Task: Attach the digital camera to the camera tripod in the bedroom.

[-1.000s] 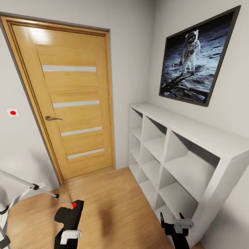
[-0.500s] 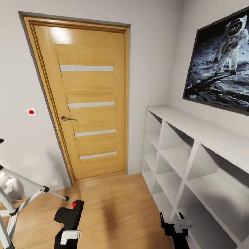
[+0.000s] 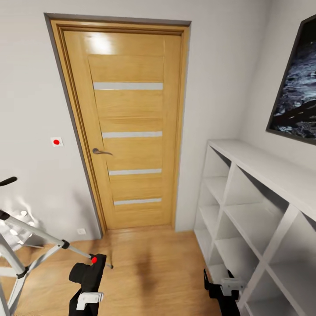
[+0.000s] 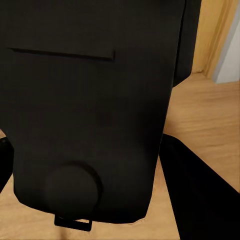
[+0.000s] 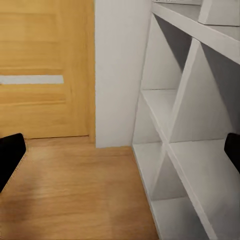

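Note:
The black digital camera, its red button on top, rides low at the left of the head view with my left gripper shut on it. In the left wrist view the dark body of the digital camera sits between the black fingers. The camera tripod stands at the far left, silver legs spread and its black handle above, one foot close to the digital camera. My right gripper hangs open and empty beside the shelves; the right wrist view shows the right gripper with its fingertips far apart.
A shut wooden door with a lever handle is straight ahead. White cubby shelves line the right wall under a dark-framed picture. A white shiny object lies behind the tripod legs. Light wood floor lies between.
The whole picture has shifted right, so the head camera has turned left: more of the tripod shows and most of the astronaut picture has left the view. Both grippers keep their places.

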{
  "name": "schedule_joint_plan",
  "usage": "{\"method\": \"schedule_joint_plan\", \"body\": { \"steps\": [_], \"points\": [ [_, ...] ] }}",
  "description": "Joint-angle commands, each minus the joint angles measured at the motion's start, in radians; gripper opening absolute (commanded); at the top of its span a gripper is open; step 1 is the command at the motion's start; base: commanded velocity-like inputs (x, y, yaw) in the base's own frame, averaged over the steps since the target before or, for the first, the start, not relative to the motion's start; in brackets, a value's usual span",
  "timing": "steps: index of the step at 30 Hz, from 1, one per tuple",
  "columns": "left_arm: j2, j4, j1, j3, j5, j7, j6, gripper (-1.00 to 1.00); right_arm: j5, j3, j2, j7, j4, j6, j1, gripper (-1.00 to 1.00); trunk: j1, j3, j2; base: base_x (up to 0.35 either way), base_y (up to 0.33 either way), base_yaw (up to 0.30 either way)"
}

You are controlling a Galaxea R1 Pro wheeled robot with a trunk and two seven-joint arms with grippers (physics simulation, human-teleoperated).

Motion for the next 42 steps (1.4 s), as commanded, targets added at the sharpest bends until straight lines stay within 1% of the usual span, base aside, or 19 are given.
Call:
{"method": "schedule_joint_plan", "body": {
  "steps": [1,19,25,30,42],
  "points": [
    [-0.001,0.004,-0.002,-0.009,0.004,0.002,-0.005,-1.0,0.005,0.003,-0.001,-0.01,0.0,-0.001,-0.001,1.0,0.001,-0.002,-0.002,0.296,-0.204,0.287],
    [0.0,0.004,-0.002,-0.009,0.004,0.002,-0.005,-1.0,0.005,0.003,-0.001,-0.01,0.0,0.0,-0.001,1.0,0.001,-0.002,-0.002,0.251,-0.207,0.287],
    [0.0,0.004,-0.002,-0.009,0.004,0.002,-0.005,-1.0,0.005,0.003,-0.001,-0.01,0.0,0.0,-0.001,1.0,0.001,-0.002,-0.002,0.046,-0.04,0.287],
    [0.001,0.004,-0.002,-0.009,0.004,0.002,-0.005,-1.0,0.005,0.003,0.001,-0.01,0.039,-0.002,-0.001,1.0,0.001,-0.002,-0.002,0.005,-0.004,0.287],
    [0.001,0.004,-0.002,-0.009,0.004,0.001,-0.005,-1.0,0.007,0.002,0.001,-0.011,0.054,-0.004,-0.001,1.0,0.001,-0.002,-0.002,0.0,0.0,0.287]
  ]
}}
